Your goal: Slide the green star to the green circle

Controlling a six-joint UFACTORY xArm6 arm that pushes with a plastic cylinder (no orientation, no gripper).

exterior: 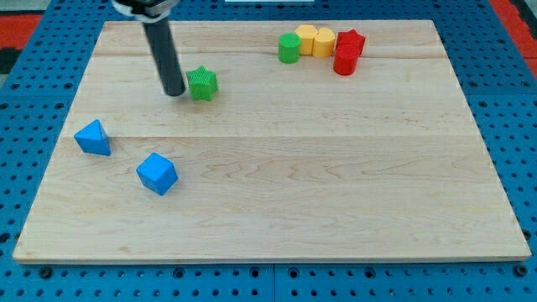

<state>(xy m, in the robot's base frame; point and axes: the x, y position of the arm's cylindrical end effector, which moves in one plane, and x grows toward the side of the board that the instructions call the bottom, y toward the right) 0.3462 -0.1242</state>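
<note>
A: Where do we stand on the board?

B: Our rod comes down from the view's top left, and my tip (174, 91) rests on the wooden board (277, 201) just to the view's left of the green star (202, 84). We cannot tell whether it is touching the star or a sliver apart. It is a plain dark rod, with nothing to spread or press together, and it holds nothing.

A: And the star itself?

B: It sits in the upper left part of the board, lying flat. We cannot make out a long axis on it; its points go out all round, and which way any one point faces is too small for us to read.

A: Where is the green circle?

B: The green circle (289, 48) is near the view's top edge, well apart from the star, up and to the view's right of it. It stands at the left end of a tight cluster: two yellow blocks (315, 40) just beside it, whose shapes we cannot settle, then two red blocks (347, 50) at the right end, one slightly lower than the other.

A: Any containers?

B: We see only the flat board carrying everything. Near its left edge lies a blue triangular block (93, 137), and a blue cube-like block (157, 174) sits below and to the right of it, apart from it.
</note>
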